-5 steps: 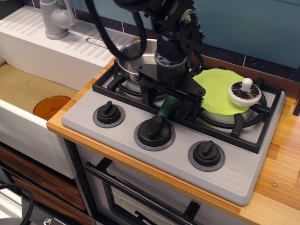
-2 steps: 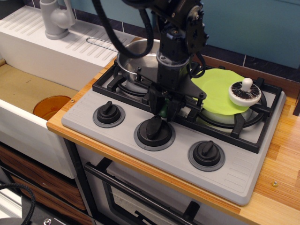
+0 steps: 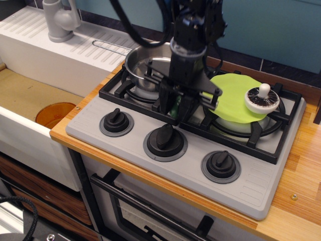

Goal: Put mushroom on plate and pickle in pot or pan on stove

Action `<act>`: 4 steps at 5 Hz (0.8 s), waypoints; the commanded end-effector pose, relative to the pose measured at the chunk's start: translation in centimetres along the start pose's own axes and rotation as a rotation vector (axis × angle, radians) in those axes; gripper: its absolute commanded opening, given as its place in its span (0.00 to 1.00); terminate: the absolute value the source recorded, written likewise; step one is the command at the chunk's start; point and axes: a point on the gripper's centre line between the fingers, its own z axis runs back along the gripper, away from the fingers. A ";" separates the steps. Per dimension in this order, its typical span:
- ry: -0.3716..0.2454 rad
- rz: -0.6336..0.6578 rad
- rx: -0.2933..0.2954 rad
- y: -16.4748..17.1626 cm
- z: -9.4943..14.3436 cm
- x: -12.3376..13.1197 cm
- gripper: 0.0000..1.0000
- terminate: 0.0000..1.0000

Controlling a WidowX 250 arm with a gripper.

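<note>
The mushroom (image 3: 262, 99) lies cap down, stem up, on the right side of the lime-green plate (image 3: 230, 95), which rests on the right burner of the stove (image 3: 150, 160). The steel pot (image 3: 143, 63) stands on the back left burner, partly hidden by the arm. My gripper (image 3: 177, 114) hangs just above the front grate between the two burners, right of the pot. It is shut on the pickle (image 3: 175, 106); only a small dark green part shows between the fingers.
Three black knobs (image 3: 165, 138) line the stove front. An orange cup (image 3: 54, 114) sits in the sink at left, with a grey faucet (image 3: 59, 20) and white draining board behind. The wooden counter's edge (image 3: 301, 201) runs along the right.
The gripper closed on the pickle lying on the grate, then rose a little and shifted back with it. The mushroom, plate and pot have not moved.
</note>
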 end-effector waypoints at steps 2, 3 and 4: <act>-0.019 -0.018 0.021 2.4 7.5 2.2 0.00 0.00; -0.036 -0.025 0.010 3.1 6.8 3.0 0.00 0.00; -0.060 -0.035 -0.004 3.9 5.5 3.4 0.00 0.00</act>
